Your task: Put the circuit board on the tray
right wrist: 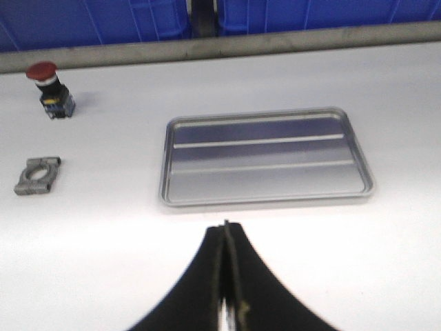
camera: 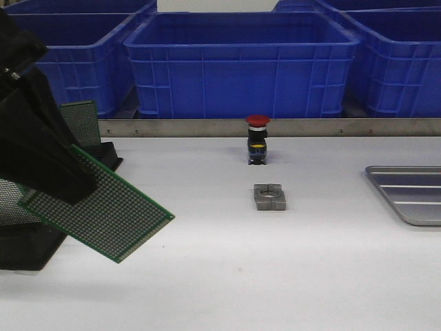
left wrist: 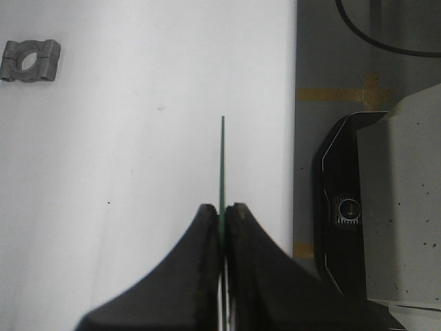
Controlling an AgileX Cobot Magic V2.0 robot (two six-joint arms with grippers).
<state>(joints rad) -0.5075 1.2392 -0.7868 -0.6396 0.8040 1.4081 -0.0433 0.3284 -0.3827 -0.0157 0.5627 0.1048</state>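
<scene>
The left pincer (camera: pixel 52 181) is clamped on a green circuit board (camera: pixel 103 214), holding it tilted in the air above the white counter (camera: pixel 275 276) at the left side; in the left wrist view the board shows edge-on, squeezed between the two black fingers (left wrist: pixel 203 234). The right pincer (right wrist: pixel 226 227) has its fingers pressed together with nothing between them, hovering near the tray (right wrist: pixel 265 200). That silver tray lies flat at the counter's right, well apart from the board. Between them sit a red-capped push button (camera: pixel 258 138) and a small grey metal clamp block (camera: pixel 269 196), with blue bins (camera: pixel 234 62) behind
</scene>
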